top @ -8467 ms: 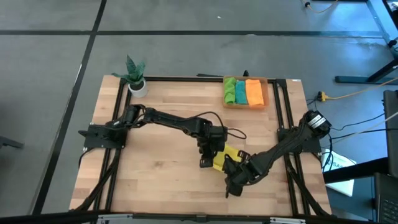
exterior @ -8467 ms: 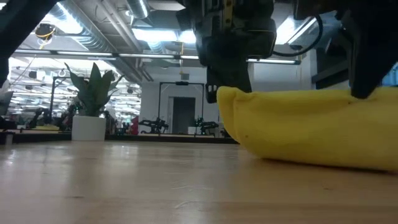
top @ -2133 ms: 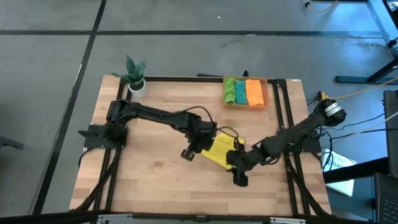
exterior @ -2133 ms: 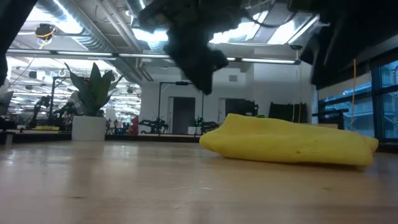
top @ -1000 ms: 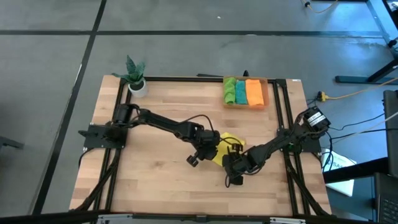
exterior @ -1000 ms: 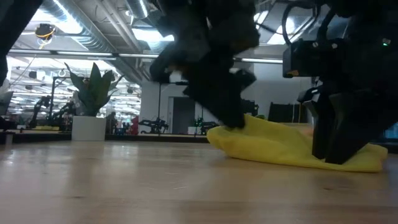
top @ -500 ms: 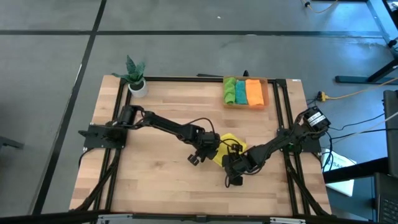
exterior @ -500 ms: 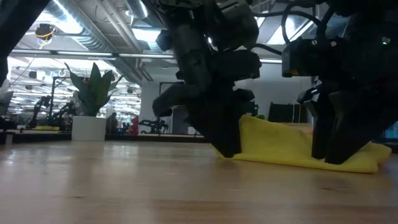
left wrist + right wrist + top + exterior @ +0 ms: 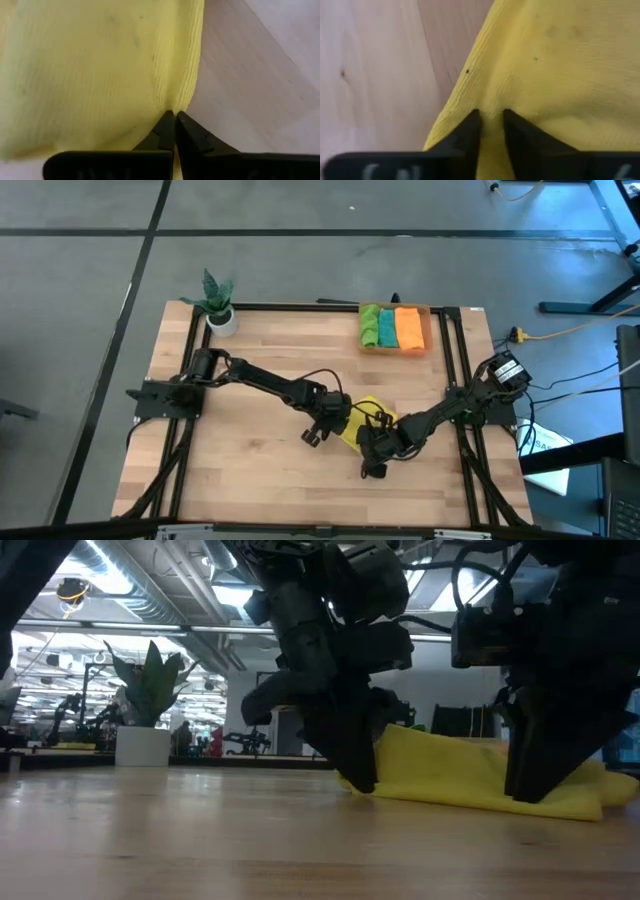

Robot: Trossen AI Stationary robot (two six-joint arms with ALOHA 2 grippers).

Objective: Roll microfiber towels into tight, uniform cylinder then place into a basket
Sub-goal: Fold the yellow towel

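Yellow microfiber towel (image 9: 363, 420), soft and ribbed, lies bunched on the light wooden tabletop (image 9: 250, 470), slightly right of centre and in the lower half of the high view. Both grippers are on it.

Left gripper (image 9: 338, 430): dark two-finger type, on the towel's left edge. Left wrist view shows the fingers pressed together, tips meeting, with a fold of the towel's hem (image 9: 187, 75) nipped between them. Bare wood lies just beyond that hem.

Right gripper (image 9: 372, 448): at the towel's lower right edge. Right wrist view shows its fingers (image 9: 467, 132) set a little apart with a ridge of yellow cloth puckered up between them, still closing and not yet pinching the towel's border. Bare wood runs along that border.

Low view: the left gripper (image 9: 355, 765) comes down on the towel's near-left end, the right gripper (image 9: 530, 775) on its right part; the cloth (image 9: 450, 775) sags between them and rests on the table.

Shallow rectangular translucent orange basket (image 9: 428, 330) sits at the upper right of the high view, near the table's far edge, well apart from the yellow towel. Inside, side by side: bright green towel (image 9: 369, 327), teal towel (image 9: 387, 328), orange towel (image 9: 409, 328), together filling its width.

Small green plant in a white pot (image 9: 219, 308) stands at the upper left corner.

Open room: wide bare wood on the lower left, and a clear strip between the yellow towel and basket.
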